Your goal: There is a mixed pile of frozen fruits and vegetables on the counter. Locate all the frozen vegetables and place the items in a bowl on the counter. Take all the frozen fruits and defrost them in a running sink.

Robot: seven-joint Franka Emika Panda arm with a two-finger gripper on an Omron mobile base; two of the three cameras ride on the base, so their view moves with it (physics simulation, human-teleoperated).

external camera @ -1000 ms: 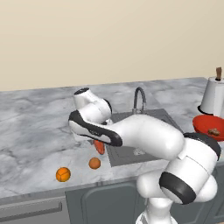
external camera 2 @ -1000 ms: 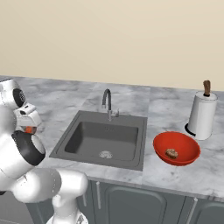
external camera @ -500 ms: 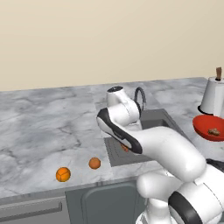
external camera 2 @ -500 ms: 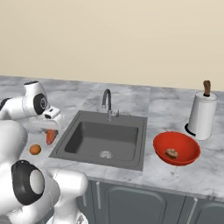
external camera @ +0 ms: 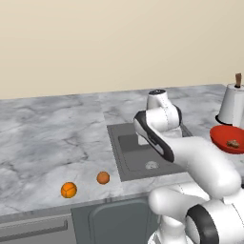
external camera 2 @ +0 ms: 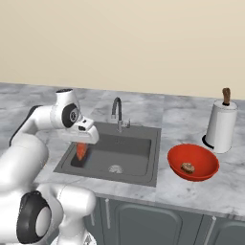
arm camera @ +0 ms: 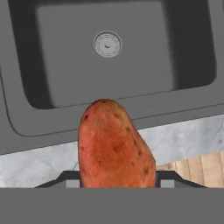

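The two-finger end effector is clenched on the reddish-orange oblong sweet-potato-like piece, which hangs lengthwise from it above the rectangular dark grey recessed sink, over the end of the basin farthest from the wide shallow bright red bowl. Held upright like this, the piece fills the lower middle of the hand view, with the sink's round metal drain beyond it. Judging by the task, it is raised only to clear the basin on the way to the bowl, since it is a vegetable and does not belong under the curved grey faucet. The bowl sits on the grey-and-white veined marble bench on the far side of the sink from the end effector, next to a white cylinder with a brown knob, and already contains the small round brown-beige mushroom-like lump. The two small orange balls lie on the bench on the other side of the sink, near its front edge, apart from each other, probably left for the sink step.
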